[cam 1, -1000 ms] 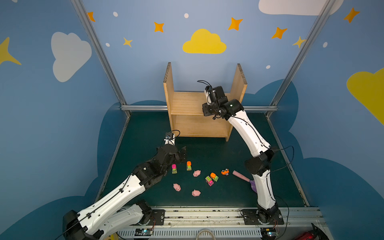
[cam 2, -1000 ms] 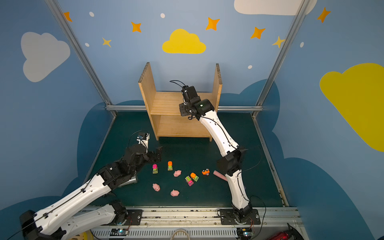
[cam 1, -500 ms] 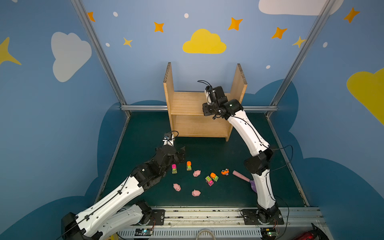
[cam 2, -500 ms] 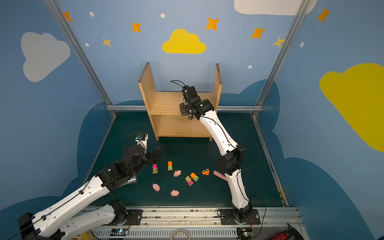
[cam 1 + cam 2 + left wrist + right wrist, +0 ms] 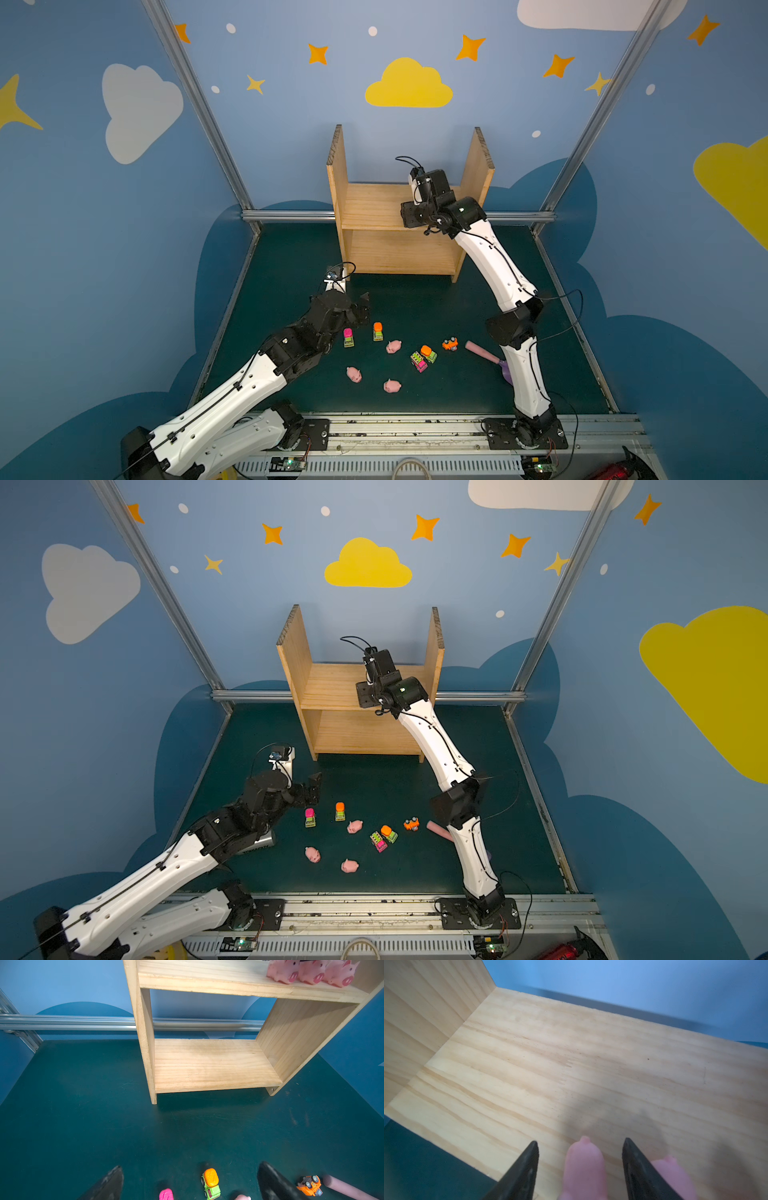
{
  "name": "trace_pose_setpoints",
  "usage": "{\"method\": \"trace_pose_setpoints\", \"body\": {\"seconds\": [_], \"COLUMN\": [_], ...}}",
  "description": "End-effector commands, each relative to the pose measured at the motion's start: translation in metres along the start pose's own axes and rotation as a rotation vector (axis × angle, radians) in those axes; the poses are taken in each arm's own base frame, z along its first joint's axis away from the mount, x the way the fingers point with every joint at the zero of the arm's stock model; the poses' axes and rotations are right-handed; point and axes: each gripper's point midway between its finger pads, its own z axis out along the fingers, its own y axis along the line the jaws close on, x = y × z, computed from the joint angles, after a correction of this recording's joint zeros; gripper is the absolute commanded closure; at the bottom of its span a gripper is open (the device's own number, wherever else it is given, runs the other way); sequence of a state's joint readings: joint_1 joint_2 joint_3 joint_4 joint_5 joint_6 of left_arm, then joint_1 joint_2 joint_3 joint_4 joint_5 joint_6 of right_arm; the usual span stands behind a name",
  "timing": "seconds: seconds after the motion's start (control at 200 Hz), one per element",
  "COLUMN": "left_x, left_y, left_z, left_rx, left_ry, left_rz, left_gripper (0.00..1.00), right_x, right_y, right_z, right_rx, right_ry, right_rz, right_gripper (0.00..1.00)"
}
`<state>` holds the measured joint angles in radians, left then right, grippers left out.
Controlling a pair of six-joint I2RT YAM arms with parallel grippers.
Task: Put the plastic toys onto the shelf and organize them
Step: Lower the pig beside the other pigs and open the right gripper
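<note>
Parted right gripper (image 5: pixel 580 1141) either side of tiny pink plastic pig (image 5: pixel 584 1167), no contact, on upper board (image 5: pixel 571 1053) of light pine wooden shelf (image 5: pixel 143 1043), toward right end. Wide-open, empty left gripper (image 5: pixel 191 1165) over green mat (image 5: pixel 83 1126) near orange-lime toy truck (image 5: pixel 211 1183). Probably light, squashy, smooth: pinch across flanks, gently.

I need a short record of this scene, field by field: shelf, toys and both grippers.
shelf: upright at the back of the mat
upper board: three shelf pigs in a row
lower board: bare
mat: three loose pigs, five toy cars
right gripper: jaws open around one pig, gaps on both sides
left gripper: jaws open, empty, above the mat
</note>
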<state>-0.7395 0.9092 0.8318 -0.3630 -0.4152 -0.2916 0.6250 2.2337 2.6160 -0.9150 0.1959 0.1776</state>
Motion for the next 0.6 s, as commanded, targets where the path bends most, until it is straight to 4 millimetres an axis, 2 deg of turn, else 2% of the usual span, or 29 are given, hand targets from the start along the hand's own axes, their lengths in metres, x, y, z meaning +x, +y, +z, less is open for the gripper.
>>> {"method": "trace_pose_setpoints", "body": {"seconds": [0.0,0.135,0.32,0.491,0.596], "left_x": [-0.007,-0.011,-0.011,-0.002,0.007], "left_y": [0.003,0.002,0.007,0.015,0.019], "left_z": [-0.005,-0.013,-0.027,-0.038,-0.042], "left_rx": [-0.004,0.016,0.040,0.045,0.053], "left_ry": [-0.019,-0.022,-0.039,-0.026,-0.021], "left_rz": [-0.006,-0.024,-0.074,-0.125,-0.160], "left_gripper": [0.00,0.00,0.00,0.00,0.00], "right_x": [-0.036,-0.050,-0.054,-0.041,-0.020], "right_y": [0.000,-0.001,0.004,0.022,0.032], "right_z": [-0.037,-0.061,-0.091,-0.114,-0.128], "right_rx": [-0.027,-0.032,-0.045,-0.074,-0.077], "right_ry": [-0.115,-0.162,-0.183,-0.176,-0.152], "right_rz": [0.011,0.013,0.002,-0.020,-0.023], "right_gripper": [0.34,0.31,0.31,0.30,0.31]}}
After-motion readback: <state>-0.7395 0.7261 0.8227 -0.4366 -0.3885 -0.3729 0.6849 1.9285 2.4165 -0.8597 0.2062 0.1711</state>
